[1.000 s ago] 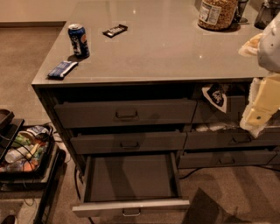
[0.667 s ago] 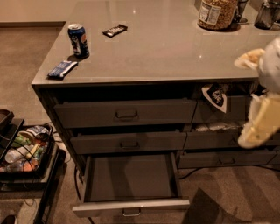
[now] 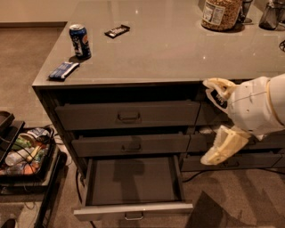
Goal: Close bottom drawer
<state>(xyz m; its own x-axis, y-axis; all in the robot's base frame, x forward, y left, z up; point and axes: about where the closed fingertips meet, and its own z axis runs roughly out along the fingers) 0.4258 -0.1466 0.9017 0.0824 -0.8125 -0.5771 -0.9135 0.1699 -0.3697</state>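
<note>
no text can be read. the jar [image 3: 221, 13] on the surface [image 3: 178, 49] bears a pale label and the can [image 3: 80, 41] has white marks; the dark wrapper [image 3: 117, 30] and blue wrapper [image 3: 63, 70] show print, all illegible. the jaws hang spread apart at the right, just below the surface's front edge.

The dark grey-brown bottom drawer [image 3: 133, 181] stands pulled well out, flat inside showing; my gripper [image 3: 205, 121] hangs wide-spread above its right.

gripper [image 3: 206, 121] | at right; pointing left; fingers [image 3: 222, 144] spread wide apart
</note>
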